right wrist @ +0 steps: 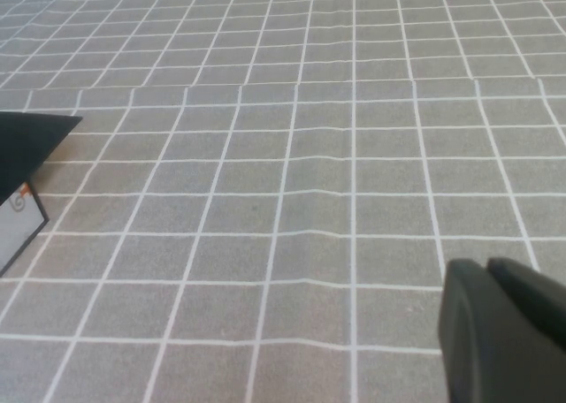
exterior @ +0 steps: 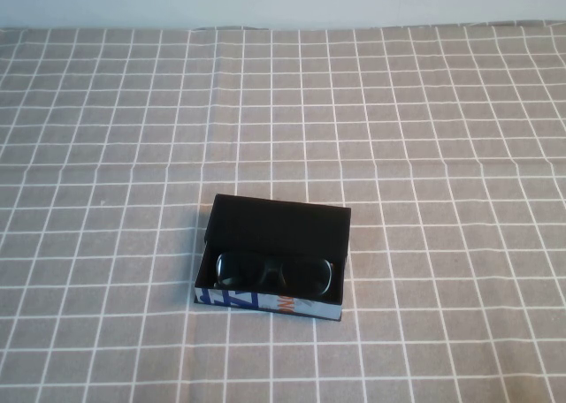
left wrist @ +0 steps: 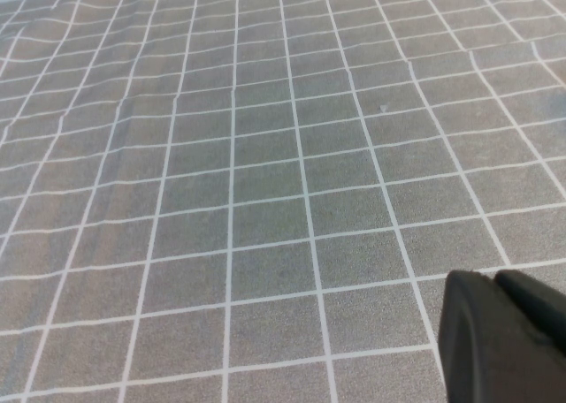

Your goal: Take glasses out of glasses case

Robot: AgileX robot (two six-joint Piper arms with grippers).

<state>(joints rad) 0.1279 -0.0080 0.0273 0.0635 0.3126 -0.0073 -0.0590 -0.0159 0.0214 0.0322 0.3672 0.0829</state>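
The grey cloth with white grid lines (exterior: 424, 120) covers the table. The shallow rectangular black glasses case (exterior: 276, 222) lies open on it, its corner just off to one side of the right gripper (right wrist: 504, 328). The black plastic glasses (exterior: 274, 275) lie inside, against the white printed front. The left gripper (left wrist: 500, 332) hangs above bare cloth, away from the case. Both grippers are closed.

Grey white-gridded tablecloth (exterior: 424, 155); pale wall (exterior: 283, 1) behind

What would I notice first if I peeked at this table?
A black case sits open near the front middle of the checked cloth, with dark glasses lying inside by its white printed front. The left gripper and right gripper show only in their wrist views, above bare cloth, not touching anything.
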